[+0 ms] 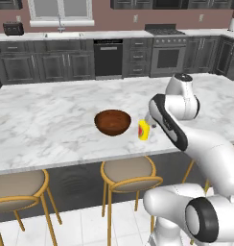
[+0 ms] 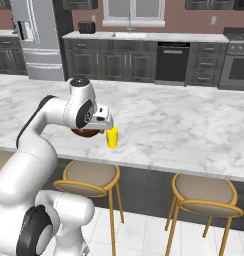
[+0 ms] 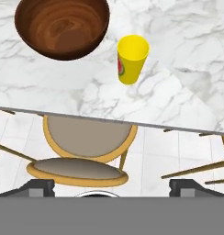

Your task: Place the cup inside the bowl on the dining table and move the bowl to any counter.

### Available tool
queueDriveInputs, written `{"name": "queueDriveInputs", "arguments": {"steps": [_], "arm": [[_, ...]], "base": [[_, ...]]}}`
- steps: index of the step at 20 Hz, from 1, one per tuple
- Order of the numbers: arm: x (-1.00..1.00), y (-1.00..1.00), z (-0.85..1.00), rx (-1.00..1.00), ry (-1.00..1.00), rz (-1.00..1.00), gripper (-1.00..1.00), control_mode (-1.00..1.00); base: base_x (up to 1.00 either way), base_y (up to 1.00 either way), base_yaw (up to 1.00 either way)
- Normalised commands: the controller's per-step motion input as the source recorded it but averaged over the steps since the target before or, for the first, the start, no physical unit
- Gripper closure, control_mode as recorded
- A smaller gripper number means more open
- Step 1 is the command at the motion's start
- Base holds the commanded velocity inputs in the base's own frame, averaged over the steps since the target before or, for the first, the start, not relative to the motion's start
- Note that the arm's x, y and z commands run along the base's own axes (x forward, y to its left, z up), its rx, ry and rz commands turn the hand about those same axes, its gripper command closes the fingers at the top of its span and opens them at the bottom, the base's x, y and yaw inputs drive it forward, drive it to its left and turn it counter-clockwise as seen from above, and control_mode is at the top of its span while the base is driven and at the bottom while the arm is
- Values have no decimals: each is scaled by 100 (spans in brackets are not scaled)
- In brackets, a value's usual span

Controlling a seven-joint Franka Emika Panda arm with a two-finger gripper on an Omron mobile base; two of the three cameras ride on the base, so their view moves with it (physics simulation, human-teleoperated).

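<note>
Two risks: cup [image 3: 131, 58] by tabletop [image 3: 178, 92] edge, could topple off
Cause: jaws apart, misaligned, could nudge it sideways

From my hand camera I'm looking down at the dining table [image 3: 49, 92], white marble with grey veins. The bowl [image 3: 62, 26] sits at upper left, dark wood grain inside, empty. The cup [image 3: 131, 58] stands upright just beside it, apart, red mark facing me. Past the table edge, a gold-legged stool [image 3: 88, 142]. My fingertips [image 3: 38, 187] are spread wide, holding nothing.
</note>
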Motion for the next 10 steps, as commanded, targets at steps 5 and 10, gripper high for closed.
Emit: {"name": "queueDriveInputs", "arguments": {"steps": [5,10], "arm": [[19,-24,0,3,5,18,-100,-100],[10,-11,0,1,0,16,-100,-100]], "base": [[0,0,0],[0,0,0]]}}
